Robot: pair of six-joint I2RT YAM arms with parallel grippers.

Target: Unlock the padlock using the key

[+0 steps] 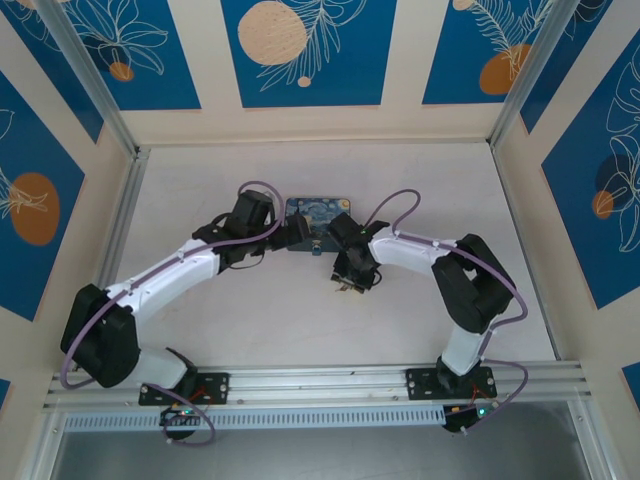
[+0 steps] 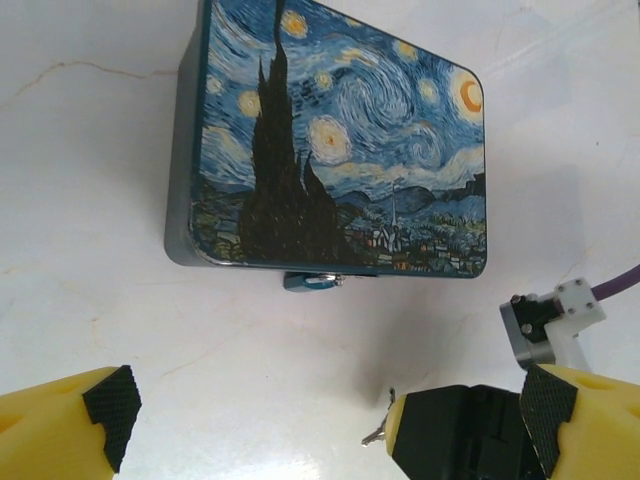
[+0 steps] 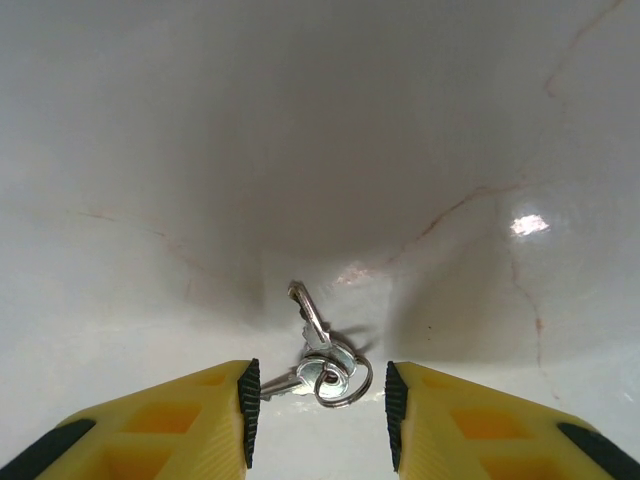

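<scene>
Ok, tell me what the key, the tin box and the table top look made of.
Key: bare silvery metal, glinting under the light. Tin box: likely thin printed metal, with a glossy painted lid and rounded corners. Table top: glossy white with faint brown veins; marble or laminate, can't tell.

No writing, brand, number or sign can be read anywhere. The tin [image 2: 340,140] lid bears only a painted night sky (swirling stars, a dark cypress, a village), with no lettering on it. Any stamp on the padlock [image 2: 312,282] or the key [image 3: 308,315] is too small to make out. The wall panels [image 1: 300,50] carry leaf and circle drawings only.
</scene>
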